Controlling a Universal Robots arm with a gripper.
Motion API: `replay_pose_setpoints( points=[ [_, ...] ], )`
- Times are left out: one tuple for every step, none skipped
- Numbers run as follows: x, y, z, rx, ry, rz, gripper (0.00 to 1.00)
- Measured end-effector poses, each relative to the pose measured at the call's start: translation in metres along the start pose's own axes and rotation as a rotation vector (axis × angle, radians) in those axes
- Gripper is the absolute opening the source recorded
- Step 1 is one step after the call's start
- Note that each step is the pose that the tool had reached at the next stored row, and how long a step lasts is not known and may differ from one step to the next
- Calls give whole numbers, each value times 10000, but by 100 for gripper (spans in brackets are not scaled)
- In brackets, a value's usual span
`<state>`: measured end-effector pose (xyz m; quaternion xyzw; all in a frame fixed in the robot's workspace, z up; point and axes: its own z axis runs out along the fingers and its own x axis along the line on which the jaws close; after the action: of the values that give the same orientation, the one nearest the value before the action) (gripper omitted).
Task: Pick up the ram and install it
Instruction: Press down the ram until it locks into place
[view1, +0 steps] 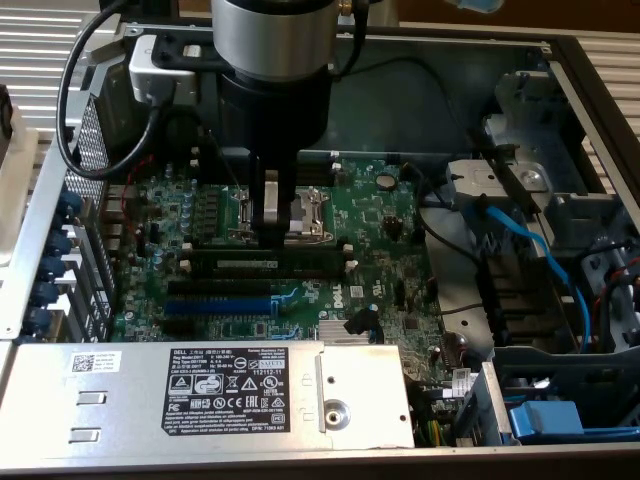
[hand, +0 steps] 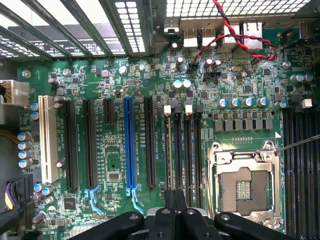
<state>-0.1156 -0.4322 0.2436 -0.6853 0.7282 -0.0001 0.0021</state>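
Hovering mid-frame above the motherboard (view1: 300, 240), the claw (view1: 272, 215), apparently clenched and empty, stands over the ram (view1: 270, 263), already seated in its slot.

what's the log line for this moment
gripper: low over the board, by the cpu socket | ram: in line with the black memory slots, close to gripper | contact with ram: cannot tell
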Motion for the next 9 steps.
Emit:
replay_pose_setpoints(
  points=[
    [0,0,0,0,0,0,10],
    [0,-2,0,0,0,0,10],
    [-1,-13,0,-5,1,-1,10],
    [-2,-34,-1,-23,3,0,10],
    [-3,-57,0,-42,3,0,10],
    [-5,-79,0,-62,4,0,10],
    [-6,-94,0,-77,5,0,10],
    [-6,-96,0,-84,5,0,10],
    [-6,-96,0,-85,6,0,10]
  ],
)
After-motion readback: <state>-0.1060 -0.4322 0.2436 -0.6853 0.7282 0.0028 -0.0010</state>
